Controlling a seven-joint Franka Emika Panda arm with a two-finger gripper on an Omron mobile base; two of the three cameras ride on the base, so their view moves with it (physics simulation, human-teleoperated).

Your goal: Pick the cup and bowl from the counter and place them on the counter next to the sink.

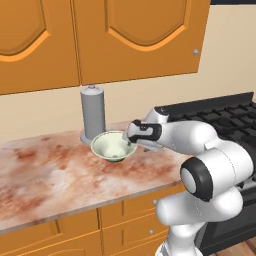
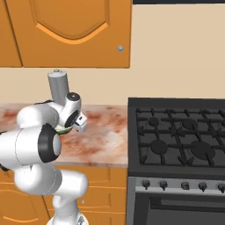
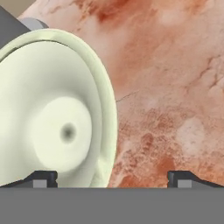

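Currently we hold the gripper point(image 3: 111, 178) spread wide, straddling the right rim of the bowl point(image 1: 112, 146), which sits on the counter point(image 1: 45, 175) at centre frame before the grey canister point(image 1: 93, 113). Closing off-centre may tip it or knock the canister.

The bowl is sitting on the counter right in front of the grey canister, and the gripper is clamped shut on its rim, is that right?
Not quite. The bowl does sit on the counter in front of the canister, but the gripper is open; the hand view shows its fingertips spread wide, straddling the rim.
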